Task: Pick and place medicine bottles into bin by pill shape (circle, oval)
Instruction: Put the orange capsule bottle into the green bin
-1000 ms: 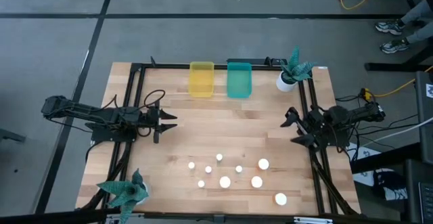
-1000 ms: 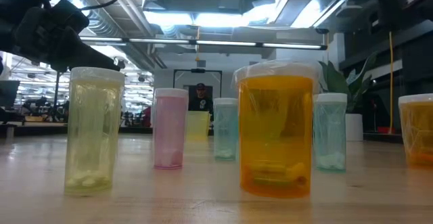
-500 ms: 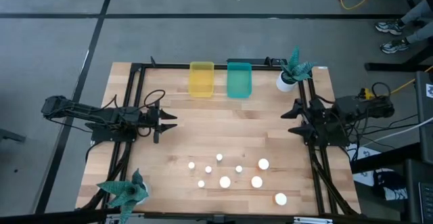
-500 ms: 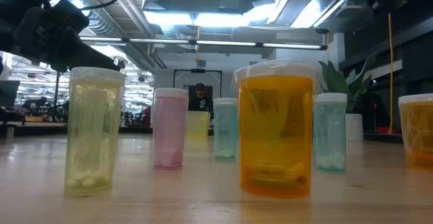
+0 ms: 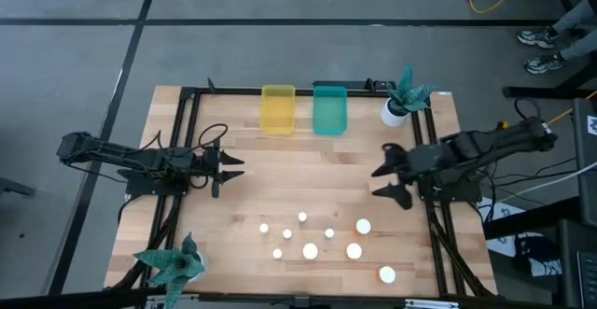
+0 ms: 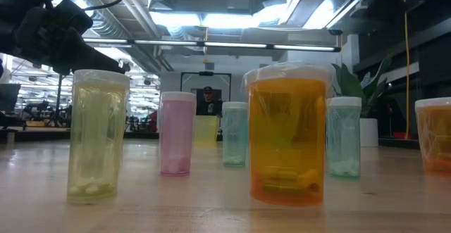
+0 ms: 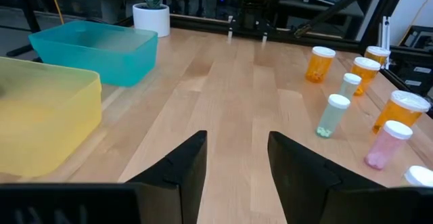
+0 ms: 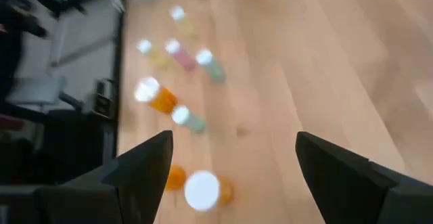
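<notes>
Several white-capped medicine bottles (image 5: pixel 328 234) stand upright on their bases in a loose cluster near the table's near edge; in the low view an amber one (image 6: pixel 287 133) is closest. The yellow bin (image 5: pixel 278 109) and the teal bin (image 5: pixel 329 109) sit side by side at the far edge. My left gripper (image 5: pixel 239 167) is open and empty at the table's left side, above the wood. My right gripper (image 5: pixel 379 182) is open and empty over the table's right part, above and to the far right of the bottles (image 8: pixel 186 119).
A white pot with a green plant (image 5: pixel 395 109) stands at the far right corner, and another plant (image 5: pixel 173 264) at the near left corner. Bare wood lies between the bins and the bottles. A black frame (image 5: pixel 187 94) runs round the table's edges.
My right gripper has swung from the table's right edge toward the left, out over the wood and nearer the bottles, staying open. The bottles and the bins have kept still.
</notes>
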`<state>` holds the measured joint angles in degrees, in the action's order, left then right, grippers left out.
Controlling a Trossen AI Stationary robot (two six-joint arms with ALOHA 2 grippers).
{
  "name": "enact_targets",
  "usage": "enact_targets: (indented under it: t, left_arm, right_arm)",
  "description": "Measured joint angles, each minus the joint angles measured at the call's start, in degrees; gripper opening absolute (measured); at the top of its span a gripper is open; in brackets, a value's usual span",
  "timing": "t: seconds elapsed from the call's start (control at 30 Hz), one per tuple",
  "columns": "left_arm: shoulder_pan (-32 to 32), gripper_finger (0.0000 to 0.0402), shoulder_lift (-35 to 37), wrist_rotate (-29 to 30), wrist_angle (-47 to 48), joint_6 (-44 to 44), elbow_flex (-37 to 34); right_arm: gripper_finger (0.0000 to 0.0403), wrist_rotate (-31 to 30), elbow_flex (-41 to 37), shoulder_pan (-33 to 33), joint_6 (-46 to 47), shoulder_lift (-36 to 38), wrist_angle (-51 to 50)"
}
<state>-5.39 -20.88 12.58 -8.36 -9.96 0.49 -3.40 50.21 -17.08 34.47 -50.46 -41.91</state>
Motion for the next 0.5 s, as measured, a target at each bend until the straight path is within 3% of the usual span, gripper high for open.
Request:
enact_targets:
  t: [0.17,0.27,0.5]
  left_arm:
    - [0.0,0.0150,0.0,0.0,-0.8,-0.9,0.0]
    - [0.0,0.0150,0.0,0.5,-2.3,-8.1,0.0]
    - [0.0,0.0150,-0.1,9.5,-2.5,-6.7,0.0]
  right_arm:
    - [0.0314,0.3,1.9,0.0,4.5,-7.8,-4.9]
    - [0.0314,0.6,1.9,-0.1,8.6,-10.8,-7.3]
    - [0.0314,0.5,1.9,-4.2,20.5,-15.8,-11.2]
